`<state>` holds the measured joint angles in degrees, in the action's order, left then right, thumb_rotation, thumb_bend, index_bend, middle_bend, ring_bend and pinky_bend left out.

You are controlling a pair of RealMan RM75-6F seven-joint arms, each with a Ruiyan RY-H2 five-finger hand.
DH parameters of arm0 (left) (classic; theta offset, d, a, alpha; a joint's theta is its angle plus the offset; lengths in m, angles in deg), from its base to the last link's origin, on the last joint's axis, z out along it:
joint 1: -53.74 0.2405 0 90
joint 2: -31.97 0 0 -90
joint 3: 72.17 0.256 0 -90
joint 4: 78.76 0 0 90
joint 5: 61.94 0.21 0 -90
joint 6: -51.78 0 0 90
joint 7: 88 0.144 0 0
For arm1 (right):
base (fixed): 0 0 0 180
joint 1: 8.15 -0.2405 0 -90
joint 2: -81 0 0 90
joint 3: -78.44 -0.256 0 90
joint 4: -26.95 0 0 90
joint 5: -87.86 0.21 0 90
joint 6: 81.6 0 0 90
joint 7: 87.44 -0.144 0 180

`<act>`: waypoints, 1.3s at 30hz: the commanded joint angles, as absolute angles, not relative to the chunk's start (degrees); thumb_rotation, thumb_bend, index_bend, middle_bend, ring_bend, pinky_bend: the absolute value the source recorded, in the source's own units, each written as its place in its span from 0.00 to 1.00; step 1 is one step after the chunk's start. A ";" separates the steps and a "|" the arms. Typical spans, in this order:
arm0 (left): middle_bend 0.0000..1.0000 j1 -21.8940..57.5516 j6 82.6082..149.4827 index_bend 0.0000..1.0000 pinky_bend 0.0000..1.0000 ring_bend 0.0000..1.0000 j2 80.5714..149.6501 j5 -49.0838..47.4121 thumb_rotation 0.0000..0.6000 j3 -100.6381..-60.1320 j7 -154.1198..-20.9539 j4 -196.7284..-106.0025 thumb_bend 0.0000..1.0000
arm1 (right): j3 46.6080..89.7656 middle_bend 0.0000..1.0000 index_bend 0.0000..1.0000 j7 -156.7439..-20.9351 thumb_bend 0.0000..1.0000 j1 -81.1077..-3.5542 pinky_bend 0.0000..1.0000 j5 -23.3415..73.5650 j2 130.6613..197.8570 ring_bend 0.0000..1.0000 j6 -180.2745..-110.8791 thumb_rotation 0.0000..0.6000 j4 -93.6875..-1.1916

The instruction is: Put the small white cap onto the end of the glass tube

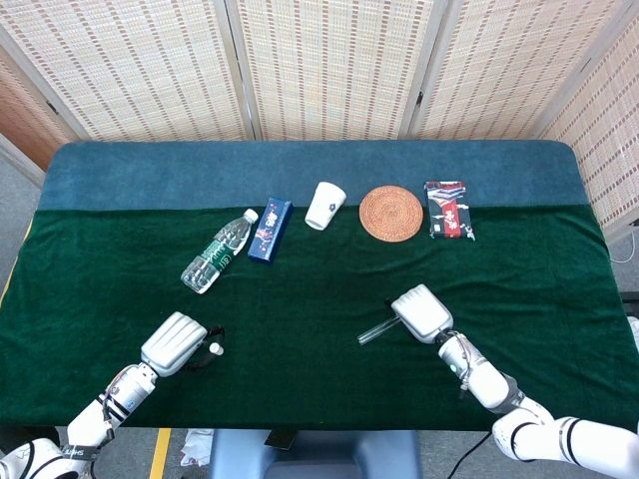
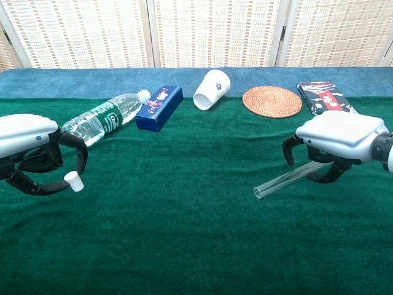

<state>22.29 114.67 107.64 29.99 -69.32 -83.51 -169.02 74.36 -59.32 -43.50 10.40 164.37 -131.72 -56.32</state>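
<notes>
The small white cap (image 2: pixel 73 181) is pinched at the fingertips of my left hand (image 2: pixel 31 153), low over the green cloth at the left; in the head view the cap (image 1: pixel 215 349) shows just right of that hand (image 1: pixel 175 342). The glass tube (image 2: pixel 282 181) lies slanted on the cloth, its open end toward the table's middle. My right hand (image 2: pixel 341 138) arches over the tube's far part, thumb on one side and curled fingers on the other, without a closed grip showing. In the head view, the tube (image 1: pixel 374 332) sticks out left of this hand (image 1: pixel 421 311).
Along the back stand a lying water bottle (image 2: pixel 101 120), a blue box (image 2: pixel 158 107), a tipped white paper cup (image 2: pixel 210 89), a woven coaster (image 2: pixel 272 101) and a dark packet (image 2: pixel 319 95). Bare green cloth (image 2: pixel 184 184) separates the two hands.
</notes>
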 commanded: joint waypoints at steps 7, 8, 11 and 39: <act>1.00 22.38 114.47 0.53 0.80 0.88 107.94 29.89 1.00 -69.31 -83.73 -168.63 0.53 | 75.03 1.00 0.43 -59.08 0.41 -43.95 1.00 10.94 165.21 1.00 -132.07 1.00 -55.24; 1.00 22.40 114.49 0.53 0.80 0.88 107.96 29.90 1.00 -69.31 -83.77 -168.59 0.53 | 75.07 1.00 0.43 -59.05 0.41 -44.01 1.00 11.00 165.26 1.00 -132.09 1.00 -55.17; 1.00 22.46 114.45 0.53 0.80 0.88 108.02 29.83 1.00 -69.31 -83.89 -168.41 0.53 | 75.28 1.00 0.44 -58.75 0.41 -44.23 1.00 11.29 165.47 1.00 -132.05 1.00 -54.91; 1.00 22.66 119.75 0.53 0.80 0.88 103.50 26.56 1.00 -75.79 -95.46 -169.89 0.53 | 70.72 1.00 0.91 -69.16 0.66 -45.11 1.00 16.66 164.24 1.00 -133.24 1.00 -60.79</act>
